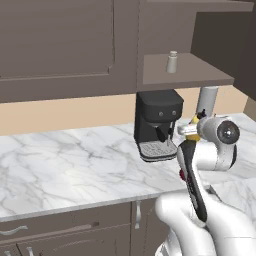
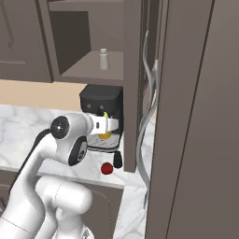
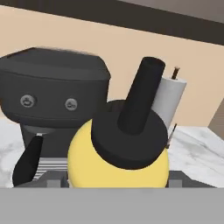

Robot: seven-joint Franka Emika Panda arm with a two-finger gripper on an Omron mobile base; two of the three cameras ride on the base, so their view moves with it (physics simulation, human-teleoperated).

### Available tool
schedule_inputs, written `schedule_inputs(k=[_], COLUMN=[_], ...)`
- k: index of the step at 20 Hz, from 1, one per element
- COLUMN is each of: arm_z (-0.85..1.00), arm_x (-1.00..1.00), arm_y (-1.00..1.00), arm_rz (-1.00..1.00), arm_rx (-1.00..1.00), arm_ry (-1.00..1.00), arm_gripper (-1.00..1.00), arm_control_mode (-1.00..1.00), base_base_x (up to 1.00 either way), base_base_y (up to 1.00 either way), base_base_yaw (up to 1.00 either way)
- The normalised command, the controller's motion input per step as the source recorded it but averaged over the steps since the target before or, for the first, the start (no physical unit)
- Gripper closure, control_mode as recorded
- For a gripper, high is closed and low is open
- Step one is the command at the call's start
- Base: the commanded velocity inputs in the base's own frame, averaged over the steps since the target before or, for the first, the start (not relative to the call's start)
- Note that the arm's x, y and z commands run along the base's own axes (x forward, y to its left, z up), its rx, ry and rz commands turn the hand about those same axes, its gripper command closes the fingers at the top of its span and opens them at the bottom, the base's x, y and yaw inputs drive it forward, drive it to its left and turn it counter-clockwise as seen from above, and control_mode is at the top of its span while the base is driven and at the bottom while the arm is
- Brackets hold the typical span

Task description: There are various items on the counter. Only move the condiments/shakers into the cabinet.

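Right now the yellow bottle (image 3: 118,162) sits low and centre in the hand view, its dark nozzle (image 3: 140,94) pointing up and slightly right; it lies between the fingertips at the bottom edge, and the claw (image 2: 109,125) appears clenched on it. In the right base view a bit of yellow (image 2: 104,135) shows just below the white hand, mid-frame, in front of the coffee machine (image 2: 100,105). In the left base view the claw (image 1: 192,127) is right of centre, with a yellow speck at its tip.

Higher up, the grey shaker (image 1: 172,62) stands upright on the cabinet (image 1: 200,75) shelf, upper right of the left base view, upper centre in the right base view (image 2: 104,59). A small dark bottle (image 2: 117,159) stands on the counter (image 1: 75,165) at the lower centre of the right base view, just beside the red fruit (image 2: 107,168). A grey cylinder (image 1: 207,100) stands to the right of the machine, under the shelf.

Underfoot the counter is white marble with grey veins, over dark brown drawers (image 1: 65,230); the wall behind is beige. A tall brown door with curved metal handles (image 2: 147,121) takes the right half of the right base view. No lettering can be read; the machine shows two small round buttons.
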Motion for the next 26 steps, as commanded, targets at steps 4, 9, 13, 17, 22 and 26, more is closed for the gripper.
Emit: schedule_inputs(k=[4,9,13,17,22,26], arm_z=[1.0,1.0,1.0,0.84,0.05,0.0], arm_x=[-0.17,-0.03,0.0,0.0,0.0,0.02], arm_y=[-0.37,-0.3,-0.05,-0.01,0.0,0.0], arm_rz=[-0.03,0.0,0.0,0.02,0.01,0.0], arm_rx=[0.0,0.0,0.0,0.0,0.0,0.0], arm_ry=[0.0,0.0,0.02,0.01,-0.06,-0.1], arm_gripper=[1.0,1.0,1.0,1.0,1.0,1.0], arm_control_mode=[-1.0,-1.0,-1.0,-1.0,-1.0,-1.0], base_base_x=[0.0,0.0,0.0,0.0,0.0,0.0], base_base_y=[0.0,0.0,0.0,0.0,0.0,0.0], base_base_yaw=[0.0,0.0,0.0,0.0,0.0,0.0])
